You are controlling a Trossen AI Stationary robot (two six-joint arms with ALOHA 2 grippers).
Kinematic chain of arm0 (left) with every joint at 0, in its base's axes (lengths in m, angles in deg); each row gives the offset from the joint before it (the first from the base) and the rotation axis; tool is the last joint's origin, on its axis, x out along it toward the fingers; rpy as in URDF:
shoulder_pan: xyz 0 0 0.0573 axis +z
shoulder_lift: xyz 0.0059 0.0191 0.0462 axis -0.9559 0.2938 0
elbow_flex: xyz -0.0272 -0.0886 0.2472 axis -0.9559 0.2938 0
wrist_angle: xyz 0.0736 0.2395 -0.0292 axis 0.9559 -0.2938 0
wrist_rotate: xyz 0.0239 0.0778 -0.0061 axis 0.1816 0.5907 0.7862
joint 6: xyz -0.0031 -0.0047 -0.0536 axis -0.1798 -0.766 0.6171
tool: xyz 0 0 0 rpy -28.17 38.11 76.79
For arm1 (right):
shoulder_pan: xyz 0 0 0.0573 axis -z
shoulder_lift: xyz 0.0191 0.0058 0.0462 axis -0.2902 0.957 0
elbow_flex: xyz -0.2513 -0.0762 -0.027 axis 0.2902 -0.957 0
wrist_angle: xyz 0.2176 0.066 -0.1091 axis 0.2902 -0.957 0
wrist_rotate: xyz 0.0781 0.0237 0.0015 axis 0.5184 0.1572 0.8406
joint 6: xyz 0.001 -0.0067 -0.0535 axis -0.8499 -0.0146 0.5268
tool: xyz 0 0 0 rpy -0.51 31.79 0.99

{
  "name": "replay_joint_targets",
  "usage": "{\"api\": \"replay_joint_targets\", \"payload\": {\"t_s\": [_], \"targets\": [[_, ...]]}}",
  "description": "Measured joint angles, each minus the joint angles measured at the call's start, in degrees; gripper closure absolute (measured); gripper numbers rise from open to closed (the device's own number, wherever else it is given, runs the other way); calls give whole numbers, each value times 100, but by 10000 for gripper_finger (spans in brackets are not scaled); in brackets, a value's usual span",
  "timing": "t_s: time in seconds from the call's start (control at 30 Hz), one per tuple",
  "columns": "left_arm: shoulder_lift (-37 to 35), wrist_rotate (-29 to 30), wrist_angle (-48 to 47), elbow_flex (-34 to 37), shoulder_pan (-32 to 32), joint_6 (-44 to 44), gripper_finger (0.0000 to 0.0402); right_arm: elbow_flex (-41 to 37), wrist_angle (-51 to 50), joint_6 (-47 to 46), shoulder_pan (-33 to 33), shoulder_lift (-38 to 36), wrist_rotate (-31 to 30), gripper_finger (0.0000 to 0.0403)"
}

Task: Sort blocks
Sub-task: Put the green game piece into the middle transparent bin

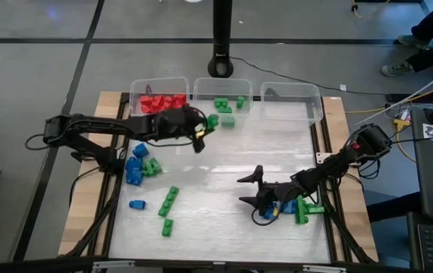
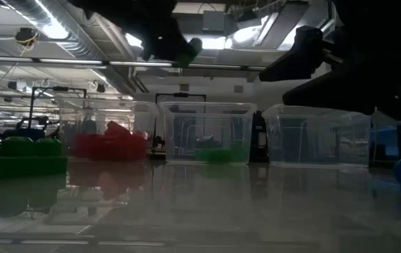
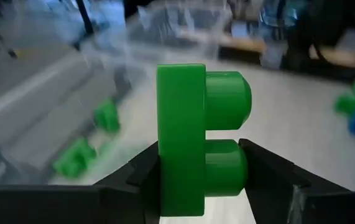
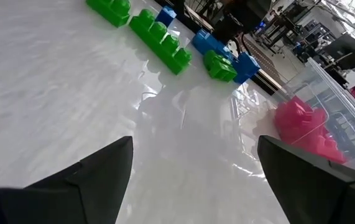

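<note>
My left gripper (image 1: 203, 132) is raised above the table, just short of the bins' near walls, and is shut on a green two-stud block (image 3: 193, 137). The block also shows high up in the low view (image 2: 186, 50). Three clear bins stand along the far edge: one with red blocks (image 1: 161, 102), one with green blocks (image 1: 227, 104), one with none (image 1: 292, 98). My right gripper (image 1: 250, 189) stands open low over the table's near right part, with nothing between its fingers (image 4: 193, 168). Loose blue and green blocks (image 1: 139, 167) lie on the table's left part. My left gripper pinches the green block between its two fingers at one end. One finger (image 3: 133, 180) lies on the block's flat underside, the other (image 3: 270, 177) on the top of one stud (image 3: 230, 168). The other stud end sticks out past the fingertips. The block is lifted clear of the table.
More green blocks (image 1: 171, 201) and one blue block (image 1: 137, 204) lie at the near left. Blue and green blocks (image 1: 296, 210) lie beside my right arm. A black post base (image 1: 221, 67) stands beyond the bins. The table's middle shows bare white surface (image 1: 224, 163).
</note>
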Motion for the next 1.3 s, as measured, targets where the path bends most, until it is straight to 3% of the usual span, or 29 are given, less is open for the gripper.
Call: {"api": "replay_joint_targets", "payload": {"t_s": [0.2, 0.47, 0.83, 1.07, 1.3], "targets": [[619, 0, 1141, -86, 583, -527, 234, 0, 11, 3, 0, 0, -233, 59], [1453, 2, 658, -905, 1314, -658, 223, 0, 0, 4, 0, 0, -249, 59], [1590, -2, 237, -962, 1774, -510, 165, 0, -20, -7, 0, 0, -249, 59], [822, 1, -865, -962, 1213, -426, 147, 0, -18, -13, 0, 0, -242, 59], [-110, -21, -2612, -964, -465, 263, 147, 2, 11, -42, 0, 2, -238, 59]]}}
